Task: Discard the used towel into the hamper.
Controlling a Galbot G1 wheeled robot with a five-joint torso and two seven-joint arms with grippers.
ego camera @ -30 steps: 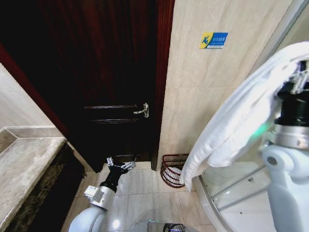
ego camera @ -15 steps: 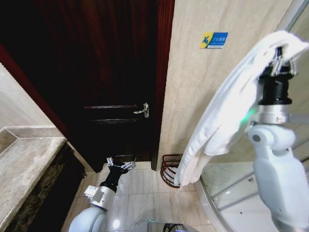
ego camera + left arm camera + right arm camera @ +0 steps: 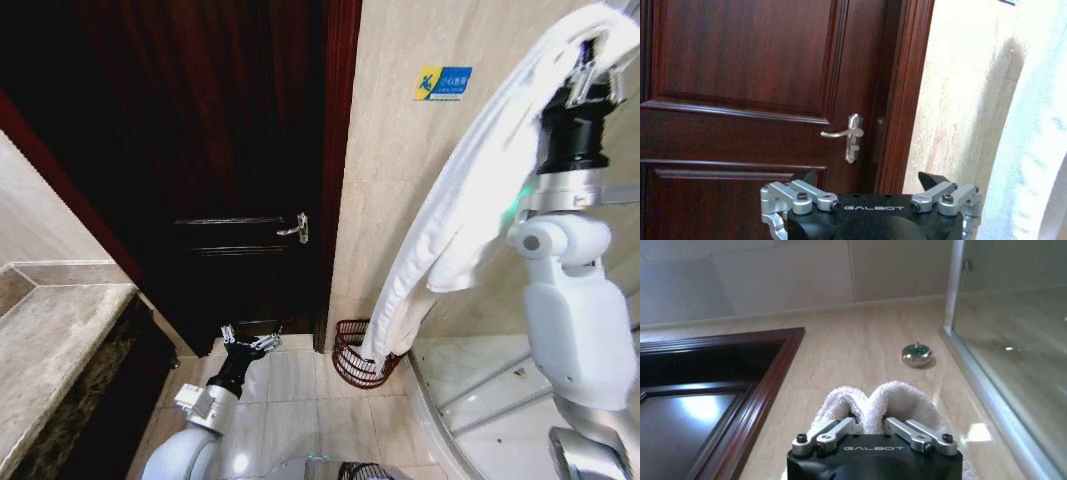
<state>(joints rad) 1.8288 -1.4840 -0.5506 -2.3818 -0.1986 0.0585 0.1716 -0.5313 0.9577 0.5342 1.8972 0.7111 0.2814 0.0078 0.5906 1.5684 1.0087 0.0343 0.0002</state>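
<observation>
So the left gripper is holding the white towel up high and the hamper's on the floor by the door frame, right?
Not quite: the right gripper holds the white towel up high, as the head view shows. The left gripper hangs low, empty. The hamper is indeed on the floor by the door frame.

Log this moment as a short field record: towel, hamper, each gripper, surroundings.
towel: white towel, hanging long from the raised right gripper, lower end at the hamper's rim
hamper: dark red-brown basket on the floor by the tiled wall, right of the door
right gripper: high up, shut on the towel
left gripper: low, open, facing the dark wooden door
surroundings: stone counter at left, glass shower enclosure at right
</observation>
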